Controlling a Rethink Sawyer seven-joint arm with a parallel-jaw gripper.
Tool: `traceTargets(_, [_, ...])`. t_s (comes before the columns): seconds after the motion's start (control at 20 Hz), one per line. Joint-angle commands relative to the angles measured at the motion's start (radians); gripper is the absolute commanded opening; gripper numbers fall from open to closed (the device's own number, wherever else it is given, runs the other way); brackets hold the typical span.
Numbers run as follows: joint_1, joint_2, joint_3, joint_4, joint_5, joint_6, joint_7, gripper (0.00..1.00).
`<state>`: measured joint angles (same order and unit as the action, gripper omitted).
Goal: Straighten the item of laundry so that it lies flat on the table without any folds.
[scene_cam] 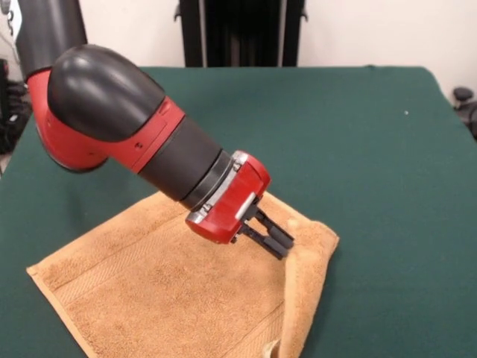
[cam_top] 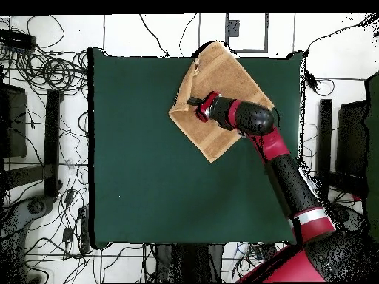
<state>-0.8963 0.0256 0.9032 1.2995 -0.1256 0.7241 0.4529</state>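
Observation:
The golden-tan towel (scene_cam: 164, 291) lies on the dark green table (scene_cam: 373, 149) at the near edge, turned like a diamond. Its right edge is folded over in a narrow strip (scene_cam: 309, 283). My gripper (scene_cam: 285, 247) slants down from the left, with its tips at the inner edge of that fold. The black fingers (scene_cam: 270, 231) stand close together, shut; I cannot tell if cloth is pinched between them. In the overhead view the towel (cam_top: 222, 70) lies at the table's (cam_top: 148, 163) top edge, one corner past it. There the gripper (cam_top: 194, 102) is over the towel's left side. No tag shows.
The red and black arm (scene_cam: 112, 112) reaches across the towel's right half and hides part of it. Black stands (scene_cam: 238, 30) rise behind the table's far edge. Cables and equipment (cam_top: 44, 74) lie on the floor around the table.

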Motion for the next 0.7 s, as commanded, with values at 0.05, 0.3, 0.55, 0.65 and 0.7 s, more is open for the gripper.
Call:
traceTargets(0.05, [0.076, 0.061, 0.021, 0.012, 0.020, -0.115, 0.150, 0.00])
traceTargets(0.3, [0.098, 0.101, 0.061, -0.032, 0.038, -0.138, 0.119, 0.00])
traceTargets(0.55, [0.109, 0.116, 0.093, -0.037, 0.055, -0.173, 0.133, 0.00])
traceTargets(0.65, [0.114, 0.111, 0.099, -0.040, 0.059, -0.181, 0.144, 0.00])
traceTargets(0.7, [0.116, 0.112, 0.108, -0.043, 0.065, -0.182, 0.145, 0.00])
